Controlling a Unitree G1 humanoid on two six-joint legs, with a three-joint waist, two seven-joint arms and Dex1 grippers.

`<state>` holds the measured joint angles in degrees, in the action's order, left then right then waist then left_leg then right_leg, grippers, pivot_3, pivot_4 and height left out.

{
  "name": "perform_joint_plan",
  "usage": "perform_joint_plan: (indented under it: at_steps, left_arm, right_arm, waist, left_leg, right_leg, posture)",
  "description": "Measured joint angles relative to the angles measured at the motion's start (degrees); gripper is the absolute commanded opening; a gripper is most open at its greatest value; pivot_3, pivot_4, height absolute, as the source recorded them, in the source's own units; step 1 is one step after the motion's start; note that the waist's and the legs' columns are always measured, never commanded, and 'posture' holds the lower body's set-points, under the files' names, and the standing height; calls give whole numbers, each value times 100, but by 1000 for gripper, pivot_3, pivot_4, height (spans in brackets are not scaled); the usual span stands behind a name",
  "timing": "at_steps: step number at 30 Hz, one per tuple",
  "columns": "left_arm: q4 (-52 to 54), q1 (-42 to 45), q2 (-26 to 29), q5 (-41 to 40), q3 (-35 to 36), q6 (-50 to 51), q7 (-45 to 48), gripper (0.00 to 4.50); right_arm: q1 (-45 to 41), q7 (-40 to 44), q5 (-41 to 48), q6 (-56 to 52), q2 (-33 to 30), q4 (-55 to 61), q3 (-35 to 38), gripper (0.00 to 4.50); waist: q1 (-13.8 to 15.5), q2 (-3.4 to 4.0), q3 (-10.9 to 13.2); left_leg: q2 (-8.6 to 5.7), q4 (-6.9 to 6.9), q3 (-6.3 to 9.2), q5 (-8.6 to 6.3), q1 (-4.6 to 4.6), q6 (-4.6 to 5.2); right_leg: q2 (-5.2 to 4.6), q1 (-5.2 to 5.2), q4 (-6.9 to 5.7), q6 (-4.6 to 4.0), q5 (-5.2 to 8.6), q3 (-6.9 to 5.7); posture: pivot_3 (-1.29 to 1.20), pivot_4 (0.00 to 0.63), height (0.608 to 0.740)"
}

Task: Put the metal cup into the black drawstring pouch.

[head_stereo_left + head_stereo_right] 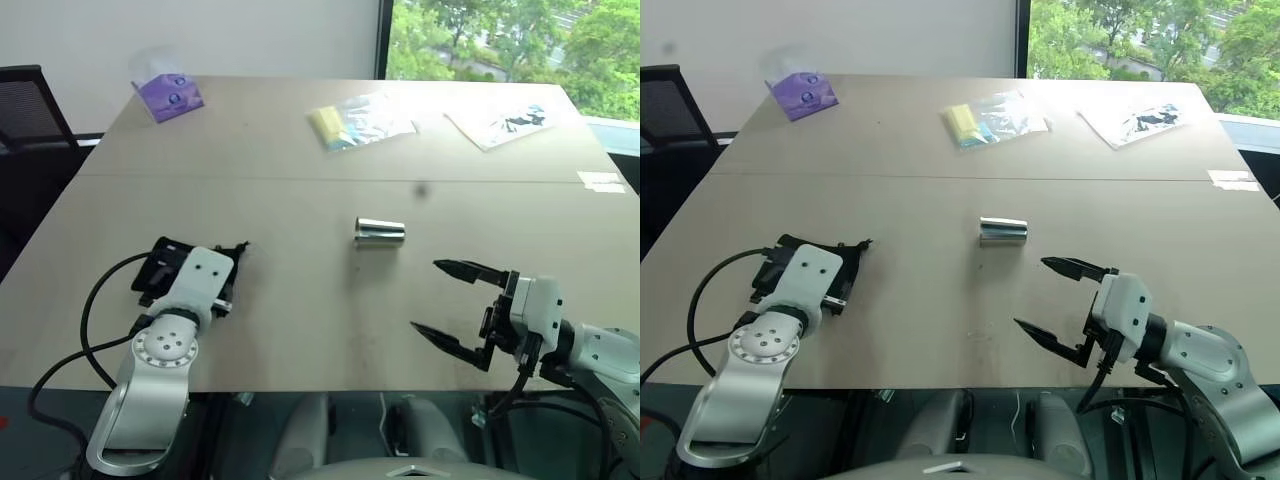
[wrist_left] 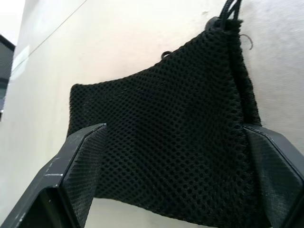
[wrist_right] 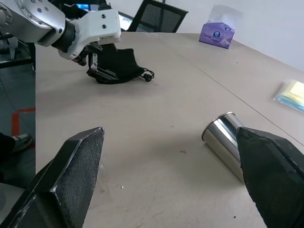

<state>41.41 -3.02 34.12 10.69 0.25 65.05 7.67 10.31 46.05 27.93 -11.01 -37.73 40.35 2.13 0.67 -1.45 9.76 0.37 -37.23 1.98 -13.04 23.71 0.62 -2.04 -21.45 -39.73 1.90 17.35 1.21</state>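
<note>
My left fingers (image 2: pixel 80 156) straddle the pouch (image 2: pixel 171 133) without clamping it. My right gripper (image 1: pixel 452 308) hangs wide apart and empty; the cup (image 1: pixel 380 231) lies on its side mid-bench (image 1: pixel 300 200).

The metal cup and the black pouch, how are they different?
The metal cup is shiny, silver and hard-looking; the black drawstring pouch is dark, soft mesh fabric. The cup lies on its side in the middle of the table, with nothing touching it; the pouch lies flat near the table's left edge, between the left gripper's spread fingers. The cup looks smaller than the pouch. Both rest on the same table.
</note>
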Motion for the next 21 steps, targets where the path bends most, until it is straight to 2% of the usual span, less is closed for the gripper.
perform_joint_plan:
  at_steps: [6, 7, 10, 13, 14, 16, 18, 21]
  left_arm:
    - [-260, 79, 2, 1, -49, -180, 143, 414]
    - [-319, 117, 4, -9, -49, -204, 191, 89]
    - [-557, 334, -8, -101, -14, -209, 353, 35]
    - [-625, 629, -336, -500, 366, 58, 660, 35]
    - [-599, 942, -726, -856, 793, 532, 904, 35]
    - [-531, 1322, -1002, -1313, 1202, 1098, 1239, 35]
    - [-453, 1632, -1007, -1714, 1585, 1632, 1548, 35]
    - [-489, 1821, -820, -1880, 1773, 1795, 1604, 35]
  right_arm:
    - [-6, -15, -24, 0, 33, -17, -11, 4500]
    - [-7, -25, -32, 0, 53, -39, -12, 4500]
    - [-70, -136, -97, -36, 105, -67, -42, 4500]
    - [-382, -536, -457, -386, 125, -111, -177, 4500]
    - [-723, -781, -628, -807, 102, -169, -286, 4500]
    - [-1232, -1054, -808, -1422, 25, -204, -455, 4500]
    - [-2097, -1352, -1187, -2273, -58, -299, -882, 4500]
    - [-3218, -1707, -1521, -3218, 269, -673, -1428, 4500]
  waist:
    - [2, -1, 0]
    - [3, -1, 0]
    - [7, -1, 0]
    - [0, -1, 1]
    - [-3, -1, 1]
    - [-5, -4, 1]
    - [-73, -4, 2]
    - [-164, -4, 1]
  left_leg:
    - [0, 0, 0, 0, 2, 0]
    - [0, 0, 0, 0, 1, 0]
    - [0, -1, 1, 0, 2, 0]
    - [-1, -3, -3, 0, 2, 0]
    - [-1, -11, -4, 1, 3, -1]
    - [-1, -14, 2, 2, 4, -2]
    - [1, -13, -2, 4, 2, -6]
    - [0, -2, 1, 6, 1, -10]
  right_leg:
    - [-1, -1, 0, 0, 0, 0]
    - [-1, -1, 0, 0, 0, 0]
    - [-1, 0, 0, 0, 0, -2]
    - [-1, -1, 0, 0, 0, 0]
    - [1, -2, -5, 1, -1, -8]
    - [4, -1, -8, 1, -1, -23]
    - [10, -6, -13, 1, -1, -22]
    - [10, -8, -11, 0, -1, -14]
  posture:
    - [0, 150, 740]
    - [0, 150, 740]
    - [0, 150, 740]
    - [0, 150, 740]
    - [0, 150, 740]
    - [0, 150, 740]
    - [0, 150, 740]
    - [0, 150, 740]
